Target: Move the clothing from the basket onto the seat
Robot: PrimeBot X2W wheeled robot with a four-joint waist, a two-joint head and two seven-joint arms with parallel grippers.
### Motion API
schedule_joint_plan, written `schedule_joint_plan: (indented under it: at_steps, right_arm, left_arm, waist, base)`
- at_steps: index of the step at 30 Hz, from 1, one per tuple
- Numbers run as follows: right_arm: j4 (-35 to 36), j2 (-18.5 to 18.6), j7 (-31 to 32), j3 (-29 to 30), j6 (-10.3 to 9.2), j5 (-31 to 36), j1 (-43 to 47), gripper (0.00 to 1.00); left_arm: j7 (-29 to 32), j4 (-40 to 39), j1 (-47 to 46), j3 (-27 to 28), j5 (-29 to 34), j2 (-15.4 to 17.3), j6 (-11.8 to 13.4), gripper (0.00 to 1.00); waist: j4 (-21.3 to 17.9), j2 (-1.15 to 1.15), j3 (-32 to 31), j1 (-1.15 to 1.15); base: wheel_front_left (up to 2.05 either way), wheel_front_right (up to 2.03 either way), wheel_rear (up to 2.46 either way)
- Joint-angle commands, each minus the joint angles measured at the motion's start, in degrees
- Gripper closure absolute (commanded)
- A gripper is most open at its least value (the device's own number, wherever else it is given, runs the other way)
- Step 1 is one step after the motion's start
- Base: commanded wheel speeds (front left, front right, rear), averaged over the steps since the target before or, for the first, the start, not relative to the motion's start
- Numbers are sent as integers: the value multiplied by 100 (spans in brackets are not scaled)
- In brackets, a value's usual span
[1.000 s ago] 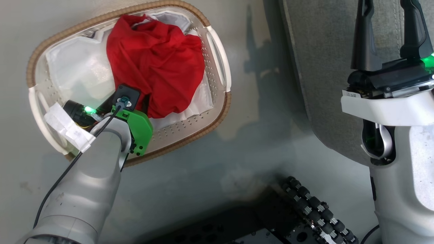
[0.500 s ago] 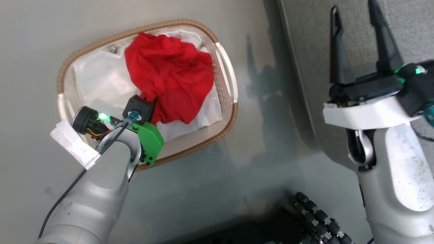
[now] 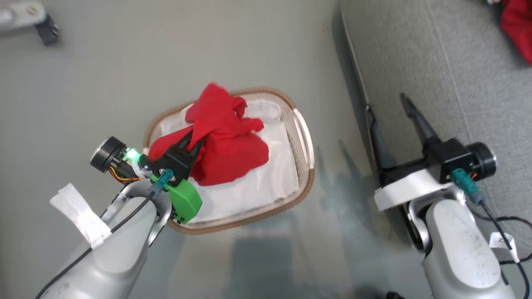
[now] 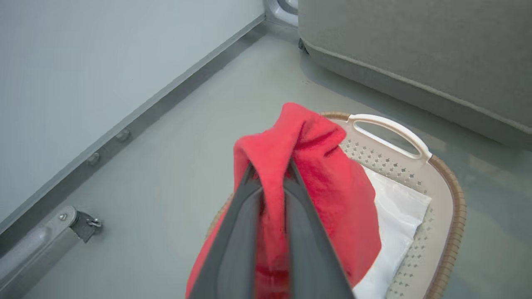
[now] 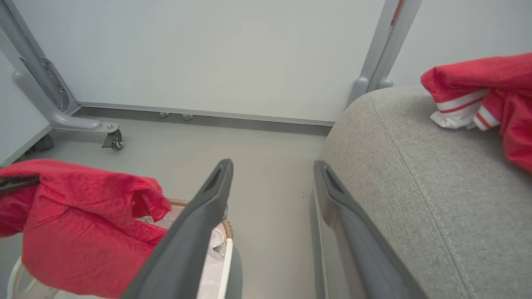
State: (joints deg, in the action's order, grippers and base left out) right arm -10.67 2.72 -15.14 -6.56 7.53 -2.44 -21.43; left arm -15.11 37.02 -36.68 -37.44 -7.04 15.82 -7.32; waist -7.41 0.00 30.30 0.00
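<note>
At the left, our left gripper is clamped on the plain red garment. In the left wrist view, the two dark fingers pinch a ridge of the cloth between them, and the fabric drapes over their tips. The bulk of the garment hangs over the basket, which stands on the floor. We cannot tell whether its lowest folds touch the white liner sheet lying in the basket.

Further right, our right gripper hovers with its fingers apart and nothing between them, over the gap between the basket and the seat. On the seat, at the far right, a red-and-white garment with striped trim already lies.

We judge that we are midway through the task: one piece is delivered, and this one is grasped and on its way out of the basket. The next move calls for raising the cloth until its trailing folds clear the brown rim. Then we carry it rightward over the seat's rounded edge before letting go, and the liner should not come along with it.
</note>
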Motion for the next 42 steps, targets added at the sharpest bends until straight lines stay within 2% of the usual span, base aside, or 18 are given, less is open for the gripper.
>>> schedule_joint_plan:
  at_steps: [1, 8, 12, 18, 28, 37, 42]
  right_arm:
    - [-87, 32, -1, -49, -8, 6, 159, 0]
    - [-443, 33, -1, -405, -8, -159, 482, 0]
    - [-519, 29, -1, -629, -8, -128, 452, 0]
    - [-648, 31, -1, -1165, -8, -108, 185, 0]
    - [-868, 30, -1, -2169, -8, -309, -581, 0]
    - [-1693, 28, -1, -3233, -8, -735, -1576, 0]
    - [-1900, 27, -1, -3558, -8, -1028, -1978, 0]
  left_arm:
    - [-4, -159, 127, -88, -78, 112, -22, 100]
    - [351, -1305, -186, -436, -442, 822, -21, 100]
    - [633, -1962, -464, -605, -551, 1239, -21, 100]
    - [929, -2535, -896, -642, -730, 1571, -20, 100]
    - [1118, -2982, -1177, -798, -817, 1567, -21, 100]
    - [1073, -3297, -1326, -1161, -819, 1498, -10, 100]
    - [1053, -3358, -1396, -1242, -882, 1414, -10, 100]
  waist:
    - [555, 0, -1211, 0]
    - [646, 0, -2079, 0]
    - [633, 0, -2331, 0]
    - [561, 0, -2545, 0]
    - [501, 0, -2652, 0]
    - [587, 0, -2598, 0]
    - [629, 0, -2593, 0]
  base:
    - [0, 0, 0]
    - [0, 0, 0]
    - [0, 0, 0]
    - [0, 0, 0]
    - [0, 0, 0]
    - [0, 0, 0]
    - [0, 0, 0]
